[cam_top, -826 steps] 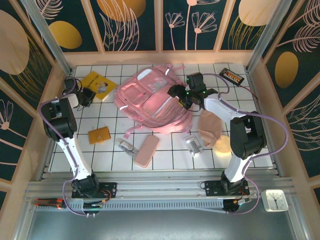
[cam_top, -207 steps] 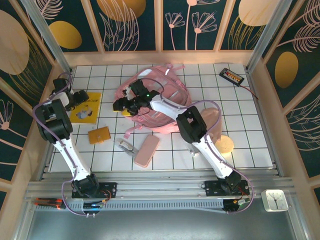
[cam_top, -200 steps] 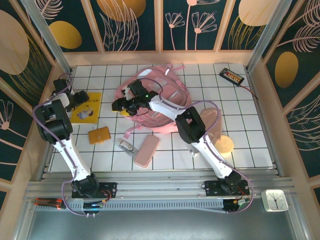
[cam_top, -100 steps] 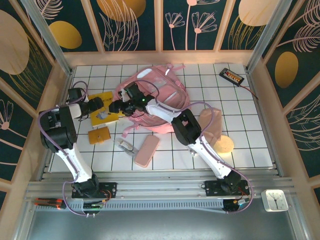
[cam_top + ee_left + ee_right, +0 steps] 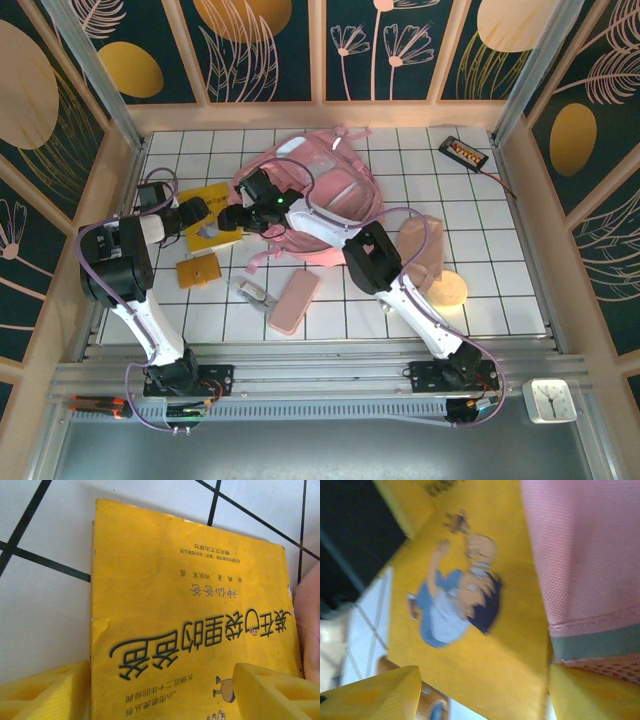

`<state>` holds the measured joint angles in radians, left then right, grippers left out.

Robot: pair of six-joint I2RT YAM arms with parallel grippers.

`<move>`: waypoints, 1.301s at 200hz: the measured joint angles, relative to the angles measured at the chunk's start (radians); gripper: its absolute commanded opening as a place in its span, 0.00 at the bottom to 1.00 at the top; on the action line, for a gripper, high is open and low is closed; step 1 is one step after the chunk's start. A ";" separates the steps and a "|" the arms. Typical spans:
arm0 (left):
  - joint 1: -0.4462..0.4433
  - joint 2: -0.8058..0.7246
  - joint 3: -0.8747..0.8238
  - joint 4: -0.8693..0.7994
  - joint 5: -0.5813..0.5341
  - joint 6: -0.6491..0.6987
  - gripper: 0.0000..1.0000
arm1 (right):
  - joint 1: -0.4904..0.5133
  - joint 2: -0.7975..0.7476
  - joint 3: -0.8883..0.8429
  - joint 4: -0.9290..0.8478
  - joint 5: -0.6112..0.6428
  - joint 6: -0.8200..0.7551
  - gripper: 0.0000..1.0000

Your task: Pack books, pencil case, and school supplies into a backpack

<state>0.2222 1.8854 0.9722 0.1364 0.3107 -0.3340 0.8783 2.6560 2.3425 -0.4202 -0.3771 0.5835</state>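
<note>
The yellow book [image 5: 214, 196] lies on the tiles against the left edge of the pink backpack [image 5: 320, 205]. My left gripper [image 5: 197, 211] is open at the book's left side. In the left wrist view the book's cover [image 5: 190, 610] faces the camera, with the left gripper [image 5: 160, 695] over it, one finger beside its left edge and one over the cover. My right gripper [image 5: 233, 216] reaches across the backpack to the book's right side. It is open [image 5: 480, 695], with the book's picture [image 5: 455, 600] ahead and backpack fabric [image 5: 585, 550] by its right finger. The pencil case [image 5: 292, 302], an orange-brown pad [image 5: 198, 270] and a silver clip [image 5: 252, 292] lie nearer.
A tan-pink pouch [image 5: 420, 250] and a pale yellow disc [image 5: 450, 288] lie right of the right arm. A black slab with an orange label [image 5: 465, 152] sits at the far right corner. Wooden walls close in the tiled table [image 5: 520, 250].
The yellow book has slid right, from near the left wall to the backpack's edge, with my left gripper following it. The right gripper moved from the backpack's right side to its left side, coming down lower.
</note>
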 measured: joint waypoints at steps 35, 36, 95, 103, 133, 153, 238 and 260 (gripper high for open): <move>0.000 0.000 0.006 -0.013 0.004 0.001 0.73 | -0.003 0.005 0.044 -0.109 0.062 -0.032 0.70; 0.000 0.000 0.006 -0.013 0.004 0.001 0.73 | -0.003 0.005 0.045 -0.109 0.062 -0.032 0.70; 0.000 -0.012 -0.053 0.074 0.075 -0.039 0.67 | -0.040 0.012 -0.003 0.026 -0.170 0.003 0.69; 0.000 -0.017 -0.069 0.099 0.086 -0.048 0.65 | -0.046 0.014 -0.004 0.037 -0.198 0.016 0.69; 0.000 -0.025 -0.126 0.199 0.104 -0.080 0.64 | -0.068 0.008 -0.058 0.125 -0.290 0.076 0.68; 0.000 -0.027 -0.150 0.248 0.108 -0.098 0.64 | -0.077 -0.016 -0.134 0.233 -0.346 0.132 0.67; 0.008 -0.027 -0.190 0.340 0.152 -0.158 0.61 | -0.073 -0.066 -0.400 0.662 -0.507 0.394 0.56; 0.009 -0.027 -0.206 0.366 0.169 -0.185 0.50 | -0.073 -0.087 -0.466 0.745 -0.509 0.433 0.53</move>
<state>0.2310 1.8587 0.7658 0.5022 0.4801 -0.5194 0.8055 2.5690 1.8767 0.3252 -0.8864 1.0164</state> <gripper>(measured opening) 0.560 0.539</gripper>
